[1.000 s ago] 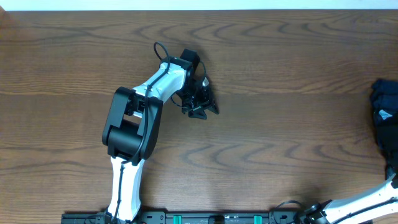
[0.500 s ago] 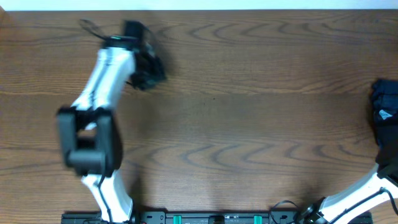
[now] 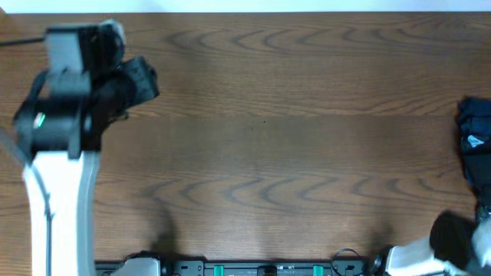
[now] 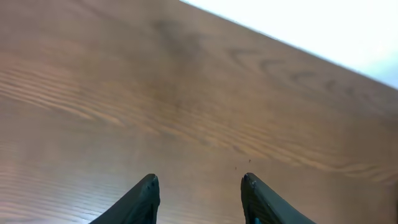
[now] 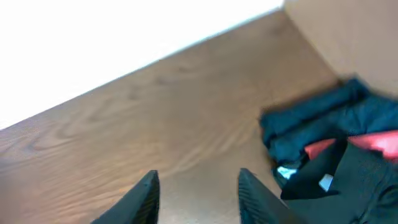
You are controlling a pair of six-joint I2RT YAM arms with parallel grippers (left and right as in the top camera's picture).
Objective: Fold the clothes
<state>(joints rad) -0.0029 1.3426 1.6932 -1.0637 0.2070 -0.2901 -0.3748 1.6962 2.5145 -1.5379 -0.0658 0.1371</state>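
The 2 pincers are gaping empty: the left pincer is hovering over bare counter, while the right pincer is facing the black top beside the blue bundle, probably readying a grab.

Black clothes, brown wood-grain table

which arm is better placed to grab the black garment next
Right. The soft black garment lies against the dark blue fabric bundle, just ahead of the right arm's open jaws; the left arm is at the wooden table's far left.
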